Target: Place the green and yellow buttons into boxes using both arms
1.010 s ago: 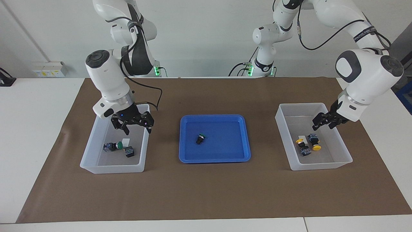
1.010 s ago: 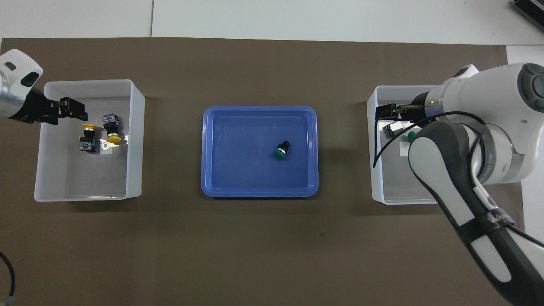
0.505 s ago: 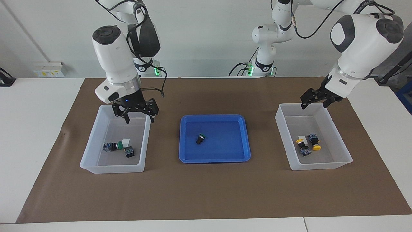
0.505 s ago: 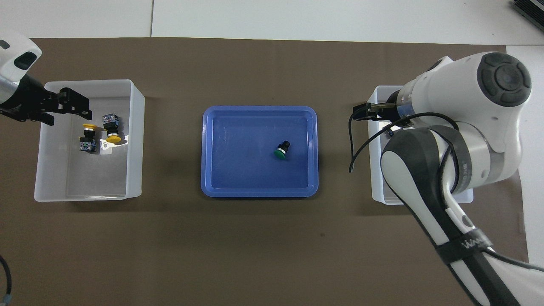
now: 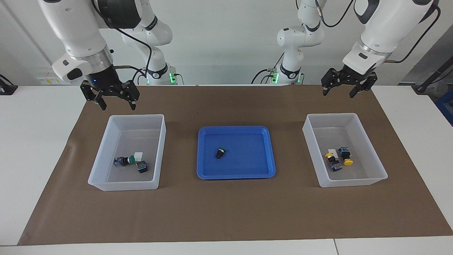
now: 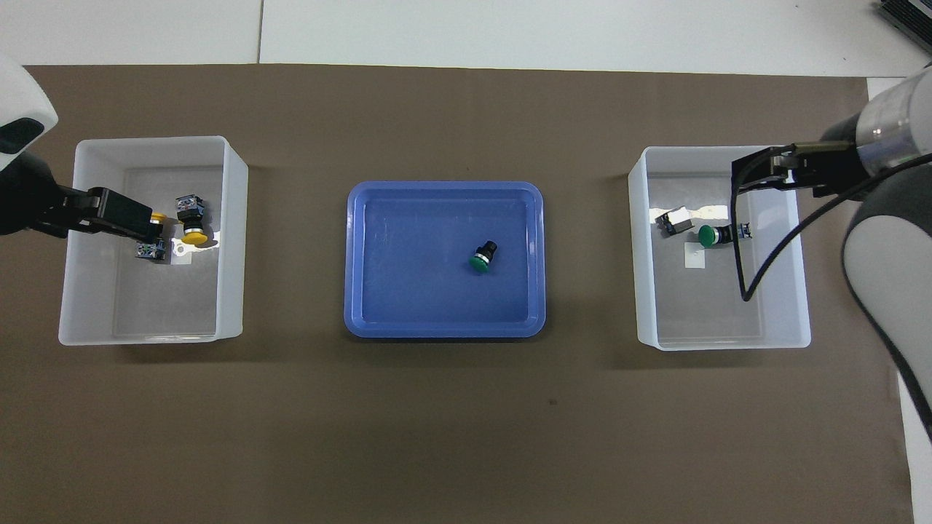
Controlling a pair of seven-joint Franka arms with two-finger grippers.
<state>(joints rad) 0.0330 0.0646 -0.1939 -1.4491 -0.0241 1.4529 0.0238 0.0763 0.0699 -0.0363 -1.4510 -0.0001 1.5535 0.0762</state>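
One green button (image 5: 220, 152) lies in the blue tray (image 5: 236, 131), well below both grippers. Right gripper (image 5: 109, 97) and left gripper (image 5: 344, 86) hang high, fingers wide, holding nothing. I'd send the right one down – straddling the black body – before closing

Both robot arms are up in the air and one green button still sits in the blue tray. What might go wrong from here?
1. The green button lies tilted on its side in the blue tray; it could roll or slip when pinched.
2. Only the box at the right arm's end holds green parts; dropping it in the box with the yellow buttons would mis-sort it.
3. The left end effector and right end effector both hang open; if both reach for the tray, they could collide.
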